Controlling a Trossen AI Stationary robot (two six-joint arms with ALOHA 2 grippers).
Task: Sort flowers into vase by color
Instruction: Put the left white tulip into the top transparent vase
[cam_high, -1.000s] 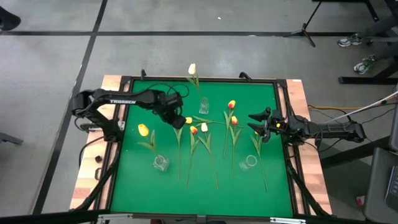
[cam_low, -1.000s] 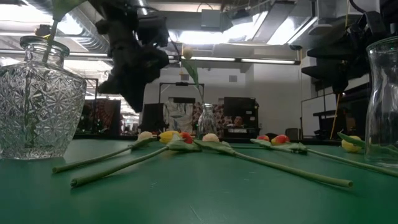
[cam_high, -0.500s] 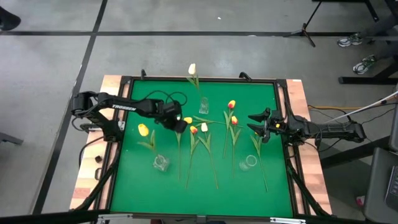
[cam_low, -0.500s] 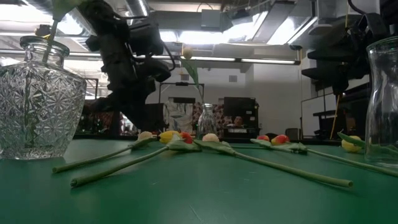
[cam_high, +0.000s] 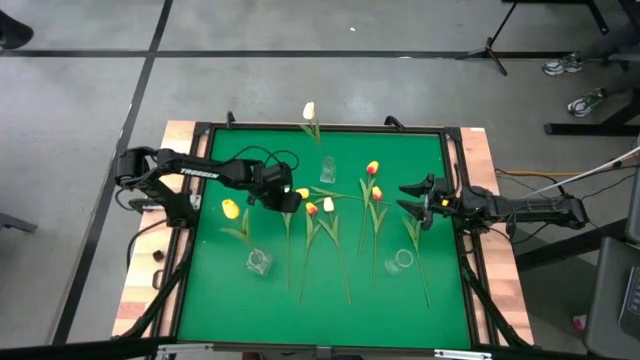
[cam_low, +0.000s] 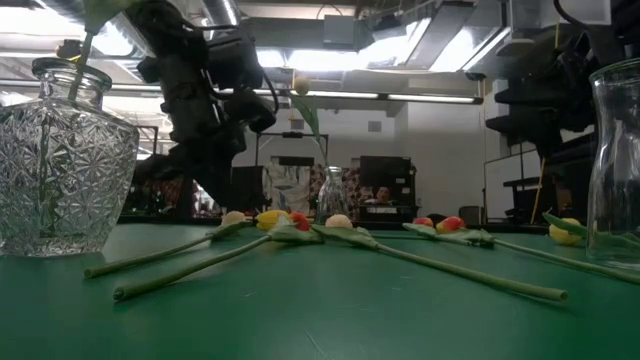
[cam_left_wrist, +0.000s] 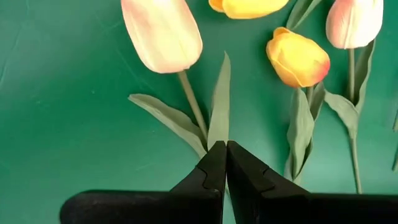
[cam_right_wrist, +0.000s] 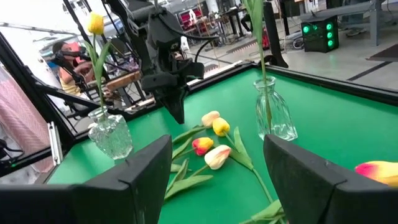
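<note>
Near the bench's middle, left gripper (cam_left_wrist: 221, 163) pinched shut on pale tulip (cam_left_wrist: 163, 34) leaf/stem — could slip free or drag neighbours when lifted; right gripper (cam_high: 418, 200) wide open, empty.

**Arm hardware, appearance only**

Both arms are matte black, built from chunky jointed links. The left arm (cam_high: 205, 170) has white "TROSSEN" lettering along its upper link; black cables loop off it near the wrist. The left pincer (cam_left_wrist: 222, 163) has two black, wedge-shaped fingers with small stepped notches on the outer edges. The right arm (cam_high: 520, 208) has the same black finish, with a small yellow spot near the wrist. The right pincer (cam_right_wrist: 214, 180) has broad, flat black fingers.
</note>
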